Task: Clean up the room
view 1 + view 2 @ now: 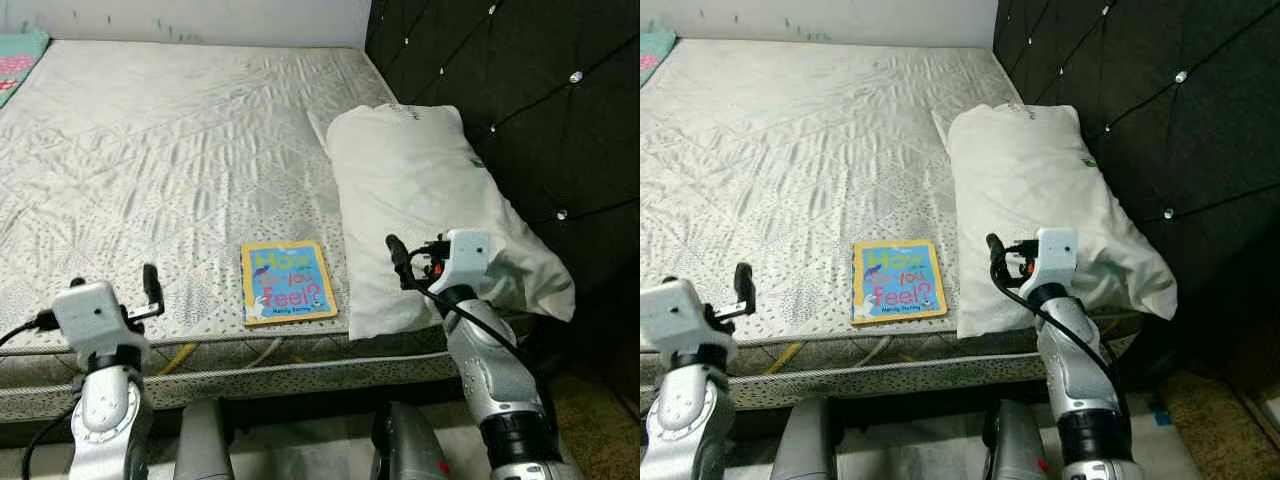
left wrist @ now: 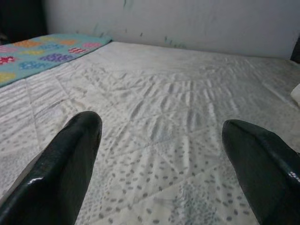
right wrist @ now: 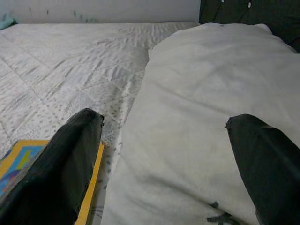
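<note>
Yellow-edged book [image 1: 288,282] not yet picked up, flat on mattress [image 1: 150,150] just beside pillow [image 1: 430,200] near front edge; right gripper [image 3: 164,154] and left gripper [image 2: 159,159] both spread wide w/ nothing held, so cleanup looks barely begun.

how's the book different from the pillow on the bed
The book is thin, flat and stiff with a yellow border and blue cover; the pillow is thick, soft and plain white. The book is far smaller. The book sits near the mattress's front edge; the pillow lies along the dark headboard and overhangs that edge. Both rest on the mattress, close together.
</note>
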`<state>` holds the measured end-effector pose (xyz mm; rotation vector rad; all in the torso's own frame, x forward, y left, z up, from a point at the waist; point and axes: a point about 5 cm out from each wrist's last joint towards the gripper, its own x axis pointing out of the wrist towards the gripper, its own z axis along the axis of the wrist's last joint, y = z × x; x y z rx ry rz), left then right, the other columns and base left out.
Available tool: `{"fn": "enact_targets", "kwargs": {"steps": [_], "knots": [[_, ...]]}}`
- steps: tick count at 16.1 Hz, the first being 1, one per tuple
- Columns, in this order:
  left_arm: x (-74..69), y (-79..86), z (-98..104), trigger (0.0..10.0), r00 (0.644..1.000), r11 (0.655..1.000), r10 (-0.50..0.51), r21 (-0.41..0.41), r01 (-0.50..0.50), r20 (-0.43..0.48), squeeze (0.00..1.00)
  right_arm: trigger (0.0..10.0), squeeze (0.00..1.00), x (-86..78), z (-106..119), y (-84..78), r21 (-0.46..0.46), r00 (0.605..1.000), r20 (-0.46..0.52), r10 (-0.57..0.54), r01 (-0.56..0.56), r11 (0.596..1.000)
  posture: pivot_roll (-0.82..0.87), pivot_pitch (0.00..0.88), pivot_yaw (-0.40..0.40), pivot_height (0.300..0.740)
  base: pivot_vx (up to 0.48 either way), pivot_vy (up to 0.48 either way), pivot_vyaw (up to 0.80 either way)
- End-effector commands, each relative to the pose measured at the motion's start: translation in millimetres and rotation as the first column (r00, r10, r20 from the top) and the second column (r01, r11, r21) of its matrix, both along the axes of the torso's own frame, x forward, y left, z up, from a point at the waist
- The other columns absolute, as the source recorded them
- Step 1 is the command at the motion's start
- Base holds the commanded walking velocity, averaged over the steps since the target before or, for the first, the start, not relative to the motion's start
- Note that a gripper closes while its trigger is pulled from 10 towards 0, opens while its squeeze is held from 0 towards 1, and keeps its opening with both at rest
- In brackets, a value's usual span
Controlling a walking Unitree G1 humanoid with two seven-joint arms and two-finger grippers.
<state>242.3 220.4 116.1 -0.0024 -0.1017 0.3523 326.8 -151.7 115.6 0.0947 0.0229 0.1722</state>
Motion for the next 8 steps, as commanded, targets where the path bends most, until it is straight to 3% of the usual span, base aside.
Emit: {"fn": "enact_targets", "kwargs": {"steps": [1,3,8], "knots": [[3.4,-0.4,1.6,10.0,1.0,1.0,-0.001,0.008,0.001,0.005,0.0,10.0,0.0,3.0,4.4,0.2,0.024,1.0,0.016,-0.009,0.009,1.0,0.01,0.0,-0.075,0.56,0.0,0.0,0.0],[8.5,1.8,2.7,10.0,1.0,1.0,-0.003,0.0,0.003,0.009,0.0,10.0,0.0,8.9,14.6,4.2,0.044,0.998,0.056,-0.01,0.008,0.999,0.01,0.0,-0.056,0.56,0.0,0.0,0.0],[17.0,2.8,3.3,10.0,1.0,1.0,-0.014,0.0,0.014,0.01,0.0,10.0,0.0,20.6,26.0,5.1,0.074,0.994,0.101,-0.035,0.027,0.997,0.02,0.0,-0.038,0.622,0.0,0.0,-0.44]]}}
